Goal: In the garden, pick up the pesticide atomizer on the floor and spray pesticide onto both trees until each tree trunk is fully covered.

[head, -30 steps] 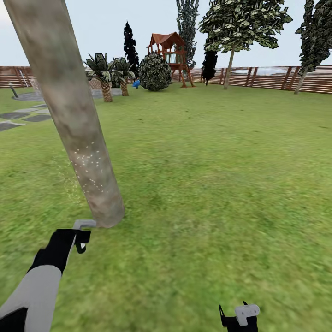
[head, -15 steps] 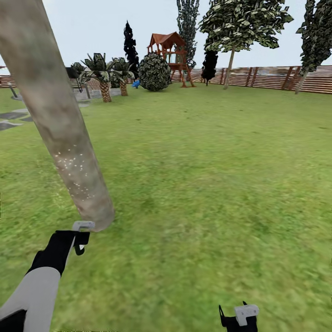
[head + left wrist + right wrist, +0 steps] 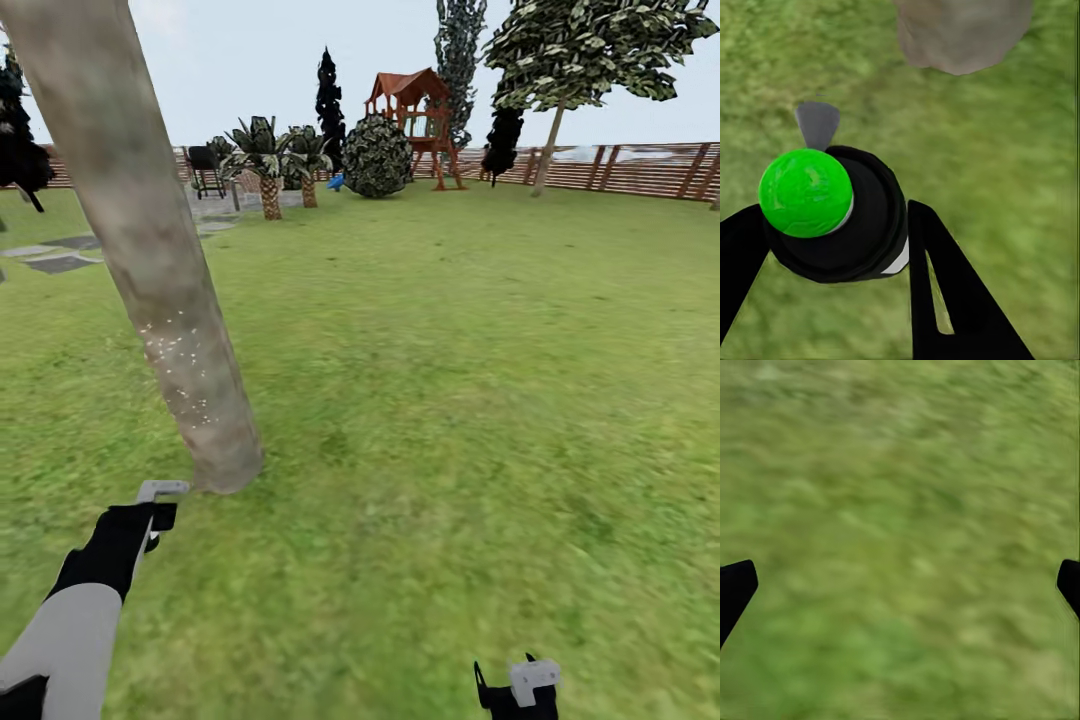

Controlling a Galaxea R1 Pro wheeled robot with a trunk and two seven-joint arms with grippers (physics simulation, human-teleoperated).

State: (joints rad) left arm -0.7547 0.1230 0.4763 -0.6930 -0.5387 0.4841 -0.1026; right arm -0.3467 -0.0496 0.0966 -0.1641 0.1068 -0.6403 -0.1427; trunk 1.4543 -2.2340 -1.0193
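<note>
Pesticide atomizer (image 3: 836, 214) is clamped between the left gripper (image 3: 832, 247) fingers, nozzle pointed at the tree trunk (image 3: 165, 280) base, just beside it; white specks are seen on the trunk; right gripper (image 3: 900, 585) is spread wide, empty, over grass (image 3: 450, 400).
</note>
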